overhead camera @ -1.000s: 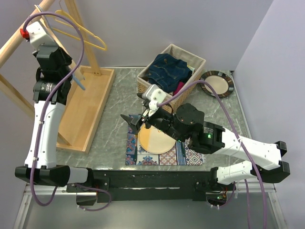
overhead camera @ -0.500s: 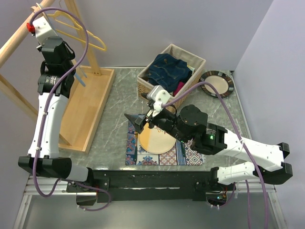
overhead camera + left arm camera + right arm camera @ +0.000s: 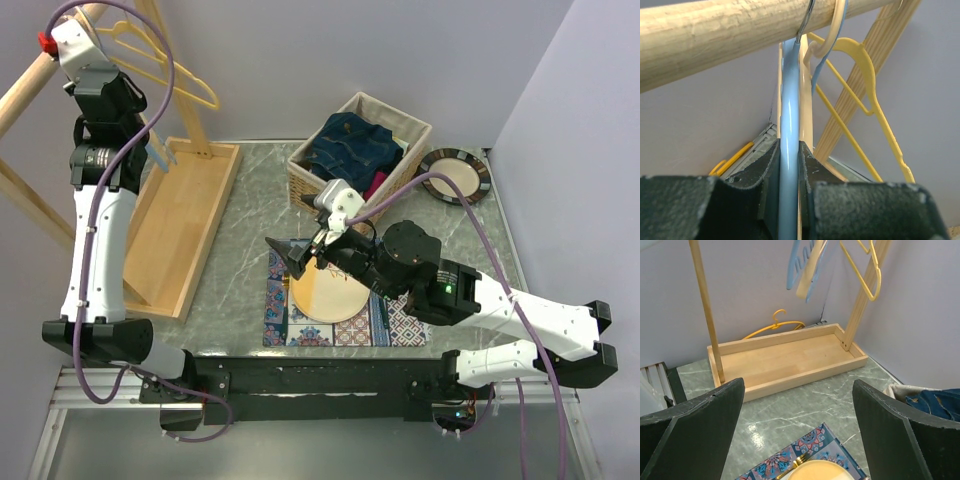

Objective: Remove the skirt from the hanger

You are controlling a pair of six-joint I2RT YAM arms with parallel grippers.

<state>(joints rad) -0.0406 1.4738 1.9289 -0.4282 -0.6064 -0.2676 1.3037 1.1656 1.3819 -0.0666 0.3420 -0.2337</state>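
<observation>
L arm reaches high up to the round pale-wood rail [image 3: 715, 35] of the clothes rack. The left pincer [image 3: 788, 167] is nearly closed. Its two dark pads pinch the light blue plastic hanger [image 3: 789, 110] from both sides, a little below the rail, where the hanger's metal hook goes over. A cream hanger [image 3: 806, 100] hangs right behind the blue one, & a thin yellow plastic hanger [image 3: 867, 85] hangs further along the rail, by the rack's slanted post.

R arm is stretched high over the grey-green marble desk [image 3: 240, 215]. The right pincer [image 3: 285, 253] is spread wide w/ nothing in it. It hovers over the edge of the patterned tile-print mat [image 3: 410, 330], near the round pale wooden plate [image 3: 325, 295] lying on that mat. It faces the rack's long wooden base tray [image 3: 185, 230].

A folded blue denim garment [image 3: 352, 148] lies in the woven wicker basket [image 3: 303, 182] at the back of the desk, well apart from both pincers. Prob. the skirt, can't be sure. A dark-rimmed round plate [image 3: 455, 175] sits just right of the basket.
</observation>
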